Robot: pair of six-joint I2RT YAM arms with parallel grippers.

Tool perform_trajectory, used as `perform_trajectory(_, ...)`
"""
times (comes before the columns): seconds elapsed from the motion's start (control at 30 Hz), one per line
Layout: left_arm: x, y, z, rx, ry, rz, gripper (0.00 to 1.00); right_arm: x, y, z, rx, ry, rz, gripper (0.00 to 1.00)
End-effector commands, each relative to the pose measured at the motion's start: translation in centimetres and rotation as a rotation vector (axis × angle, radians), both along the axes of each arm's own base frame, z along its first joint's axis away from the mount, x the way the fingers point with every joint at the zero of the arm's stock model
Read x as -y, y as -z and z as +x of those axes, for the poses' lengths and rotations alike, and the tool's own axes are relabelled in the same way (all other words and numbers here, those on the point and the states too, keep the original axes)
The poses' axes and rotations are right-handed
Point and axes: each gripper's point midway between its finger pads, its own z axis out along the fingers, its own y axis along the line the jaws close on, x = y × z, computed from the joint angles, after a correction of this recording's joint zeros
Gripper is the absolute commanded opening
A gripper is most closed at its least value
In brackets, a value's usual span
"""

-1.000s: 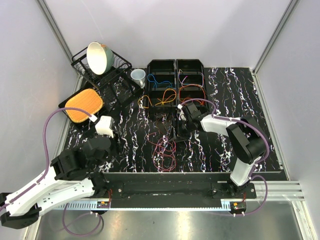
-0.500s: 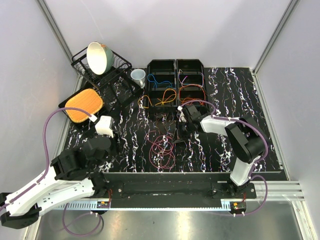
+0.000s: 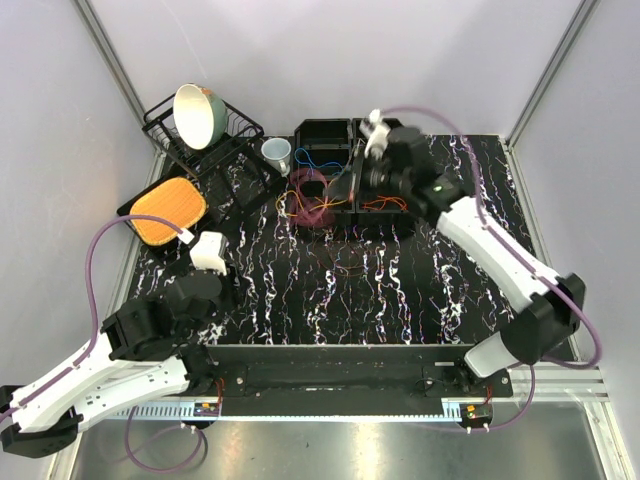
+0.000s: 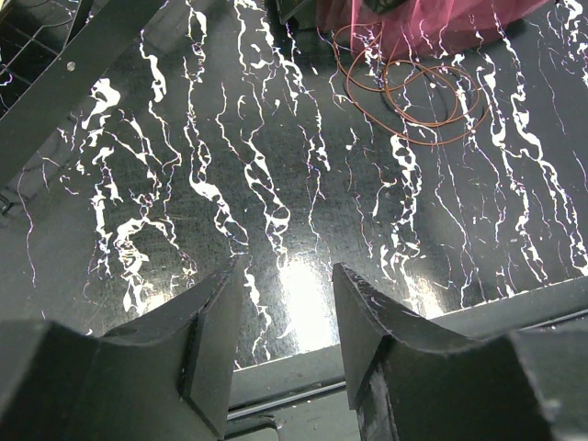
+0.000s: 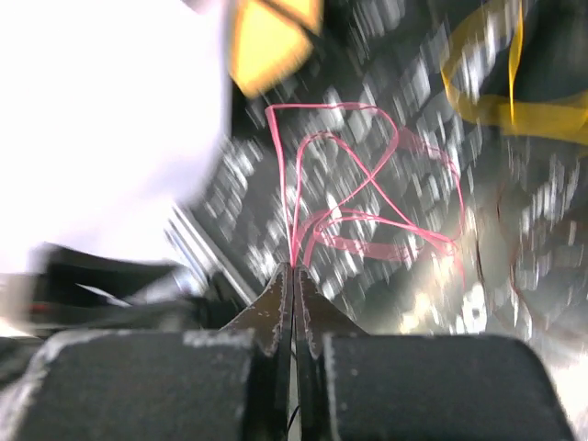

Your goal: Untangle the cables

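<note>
My right gripper (image 3: 350,186) (image 5: 294,268) is shut on a maroon-pink cable (image 3: 308,196), held up beside the black bins. In the right wrist view the pink loops (image 5: 367,207) hang from the closed tips, blurred by motion. A thin red-brown cable (image 3: 348,268) (image 4: 409,83) lies coiled on the table's middle. Blue (image 3: 320,160), orange (image 3: 328,200), yellow (image 3: 289,206) and red (image 3: 384,205) cables lie in and around the bins. My left gripper (image 3: 207,290) (image 4: 287,276) hovers low at the near left, open, with nothing between its fingers.
Black divided bins (image 3: 322,131) stand at the back centre. A wire dish rack (image 3: 240,130) with a bowl (image 3: 198,115) is at the back left, a white cup (image 3: 277,153) beside it. An orange pad (image 3: 168,210) lies on a black tray at the left edge.
My right gripper shut on the maroon-pink cable at the table's middle, lifted it and carried it back towards the bins. The red-brown cable stayed on the table. The left arm has not moved.
</note>
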Motion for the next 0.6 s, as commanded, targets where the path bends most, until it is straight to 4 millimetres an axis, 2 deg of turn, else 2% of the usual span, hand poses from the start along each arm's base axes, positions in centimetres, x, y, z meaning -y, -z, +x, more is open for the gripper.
perform_trajectory(0.0, -0.1, -0.8, 0.6, 0.040, -0.023, -0.020, 0.46, 2.5, -10.0, 1.9, 0.211, 0.136, 0.035, 0.00)
perform_trajectory(0.07, -0.1, -0.8, 0.6, 0.040, -0.023, -0.018, 0.46, 3.4, -11.6, 3.5, 0.274, 0.196, 0.010, 0.00)
perform_trajectory(0.1, -0.1, -0.8, 0.6, 0.040, -0.024, -0.018, 0.46, 4.0, -14.1, 3.9, 0.324, 0.221, 0.024, 0.00)
perform_trajectory(0.17, -0.2, -0.8, 0.6, 0.041, -0.024, -0.019, 0.46, 4.5, -14.8, 5.4, 0.362, 0.261, -0.010, 0.00)
perform_trajectory(0.2, -0.1, -0.8, 0.6, 0.042, -0.024, -0.020, 0.45, 4.9, -16.5, 5.7, 0.392, 0.278, -0.005, 0.00)
perform_trajectory(0.23, -0.1, -0.8, 0.6, 0.042, -0.024, -0.020, 0.45, 4.9, -16.2, 6.6, 0.399, 0.293, -0.030, 0.00)
perform_trajectory(0.3, -0.1, -0.8, 0.6, 0.042, -0.024, -0.020, 0.45, 5.4, -17.4, 7.1, 0.427, 0.316, -0.039, 0.00)
perform_trajectory(0.4, -0.2, -0.8, 0.6, 0.042, -0.025, -0.023, 0.45, 5.7, -17.6, 8.0, 0.444, 0.335, -0.064, 0.00)
perform_trajectory(0.57, -0.2, -0.8, 0.6, 0.041, -0.025, -0.020, 0.45, 6.8, -16.9, 9.8, 0.453, 0.381, -0.123, 0.00)
